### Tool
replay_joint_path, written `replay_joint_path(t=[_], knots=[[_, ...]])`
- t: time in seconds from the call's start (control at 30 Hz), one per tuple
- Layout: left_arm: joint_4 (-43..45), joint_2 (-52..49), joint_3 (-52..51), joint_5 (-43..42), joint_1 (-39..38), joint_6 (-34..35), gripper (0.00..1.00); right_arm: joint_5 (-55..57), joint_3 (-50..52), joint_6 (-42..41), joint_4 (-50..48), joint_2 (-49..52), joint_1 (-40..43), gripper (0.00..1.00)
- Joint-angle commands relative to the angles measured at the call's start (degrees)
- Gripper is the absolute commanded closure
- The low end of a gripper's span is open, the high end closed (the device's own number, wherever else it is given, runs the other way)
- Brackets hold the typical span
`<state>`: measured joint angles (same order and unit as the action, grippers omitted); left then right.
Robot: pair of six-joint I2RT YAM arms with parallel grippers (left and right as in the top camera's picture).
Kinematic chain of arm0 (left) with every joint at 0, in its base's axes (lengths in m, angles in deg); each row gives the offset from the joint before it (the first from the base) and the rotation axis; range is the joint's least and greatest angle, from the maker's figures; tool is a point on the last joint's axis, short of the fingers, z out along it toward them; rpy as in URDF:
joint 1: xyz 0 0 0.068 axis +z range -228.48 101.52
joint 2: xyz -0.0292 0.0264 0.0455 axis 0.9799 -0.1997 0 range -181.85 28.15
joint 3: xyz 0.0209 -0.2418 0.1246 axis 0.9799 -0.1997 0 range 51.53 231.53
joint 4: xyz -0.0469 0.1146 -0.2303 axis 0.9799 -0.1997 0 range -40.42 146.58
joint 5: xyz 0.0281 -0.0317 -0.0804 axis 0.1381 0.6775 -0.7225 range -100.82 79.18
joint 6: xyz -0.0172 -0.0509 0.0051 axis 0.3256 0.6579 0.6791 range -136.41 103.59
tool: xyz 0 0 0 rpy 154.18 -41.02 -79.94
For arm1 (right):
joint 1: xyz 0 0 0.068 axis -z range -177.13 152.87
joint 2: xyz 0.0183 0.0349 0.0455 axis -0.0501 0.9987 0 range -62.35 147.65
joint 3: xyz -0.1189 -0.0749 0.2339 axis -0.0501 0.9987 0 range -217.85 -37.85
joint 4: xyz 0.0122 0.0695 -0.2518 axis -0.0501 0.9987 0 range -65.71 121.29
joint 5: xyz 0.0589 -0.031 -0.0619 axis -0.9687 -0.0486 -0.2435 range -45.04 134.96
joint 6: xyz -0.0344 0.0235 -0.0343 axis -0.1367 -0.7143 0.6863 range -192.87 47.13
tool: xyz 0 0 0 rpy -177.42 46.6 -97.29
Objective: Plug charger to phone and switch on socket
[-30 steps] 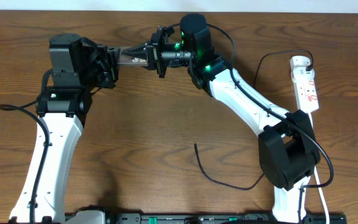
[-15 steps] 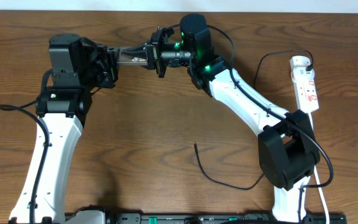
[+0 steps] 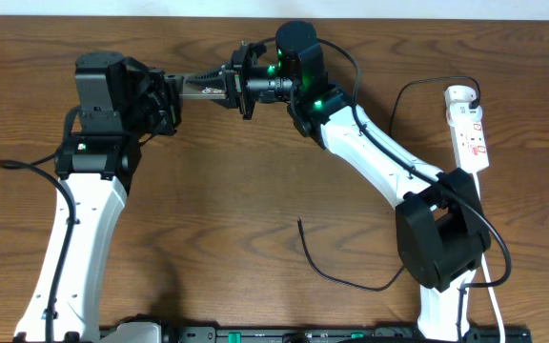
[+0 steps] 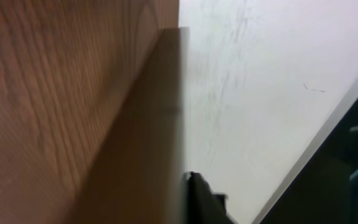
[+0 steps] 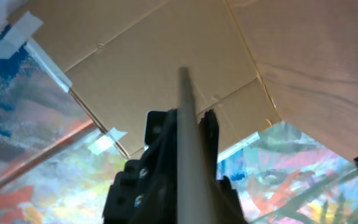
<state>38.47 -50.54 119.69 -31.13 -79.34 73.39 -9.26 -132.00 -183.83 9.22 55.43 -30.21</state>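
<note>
Two arms meet over the far middle of the wooden table (image 3: 236,191), wrists pointed at each other.

- Phone (image 3: 203,88): up off the table, spanning the gap between the two tools. From overhead it shows as a thin, grey straight-edged strip, seen nearly edge-on.
- Left gripper (image 3: 177,93): closed narrow on the left end of the phone. Left wrist view: a flat brownish slab (image 4: 148,124) fills the middle of the frame, with wood grain to its left and a pale wall to its right. Blurred, and the fingers themselves are not distinguishable.
- Right gripper (image 3: 229,86): at the phone's right end. Right wrist view: the phone's thin grey edge (image 5: 188,143) runs up the centre, with the black fingers (image 5: 160,134) close on either side. Cannot tell whether they are clamped on it or just slack around it.
- Charger (image 3: 300,227): thin black cable lying on the table near the middle, well apart from the phone. Its free tip points toward the far side, and the cable curves down and right toward the right arm's base. Nothing is touching the tip.
- Socket (image 3: 471,129): white strip at the right edge of the table, lying lengthwise, with red marks on its face. A black lead arcs in at its far end, and a white cord (image 3: 494,295) trails toward the near edge. Neither tool is near it.
</note>
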Motion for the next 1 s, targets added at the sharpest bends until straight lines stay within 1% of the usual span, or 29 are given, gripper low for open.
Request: replay_joint_path(t=[0.0,0.07,0.2,0.27,0.4,0.43,0.47,0.5,0.67,0.73,0.87,0.97], knots=[[-0.2,0.1,0.4,0.5,-0.2,-2.3,0.93,-3.8,-1.0,1.3,-1.0,-0.4,-1.0,0.79],[-0.2,0.1,0.4,0.5,-0.2,-2.7,0.93,-3.8,-1.0,1.3,-1.0,-0.4,-1.0,0.69],[-0.2,0.1,0.4,0.5,-0.2,-2.7,0.93,-3.8,-1.0,1.3,-1.0,-0.4,-1.0,0.64],[-0.2,0.1,0.4,0.5,-0.2,-2.7,0.92,-3.8,-1.0,1.3,-1.0,-0.4,-1.0,0.59],[-0.2,0.1,0.4,0.5,-0.2,-2.7,0.93,-3.2,-1.0,1.3,-1.0,-0.4,-1.0,0.41],[-0.2,0.1,0.4,0.5,-0.2,-2.7,0.93,-3.1,-1.0,1.3,-1.1,-0.4,-1.0,0.38],[-0.2,0.1,0.4,0.5,-0.2,-2.7,0.93,-3.1,-1.0,1.3,-1.5,-0.4,-0.9,0.28],[-0.2,0.1,0.4,0.5,-0.2,-2.7,0.93,-3.1,-1.0,1.3,-1.5,-0.4,-0.8,0.25],[-0.2,0.1,0.4,0.5,0.5,-3.0,0.93,-2.9,-1.0,1.4,-1.9,-0.4,-0.2,0.02],[-0.2,0.1,0.4,0.5,1.1,-4.0,0.93,-2.9,-1.0,2.0,-2.0,-0.4,0.2,0.01],[-0.2,0.1,0.4,-0.9,2.7,-7.5,0.93,-2.9,-1.0,6.4,-2.1,-0.4,0.9,0.01],[-0.2,0.1,0.4,-4.5,5.0,-12.3,0.92,-2.9,-1.0,10.9,-2.1,-0.4,1.7,0.01]])
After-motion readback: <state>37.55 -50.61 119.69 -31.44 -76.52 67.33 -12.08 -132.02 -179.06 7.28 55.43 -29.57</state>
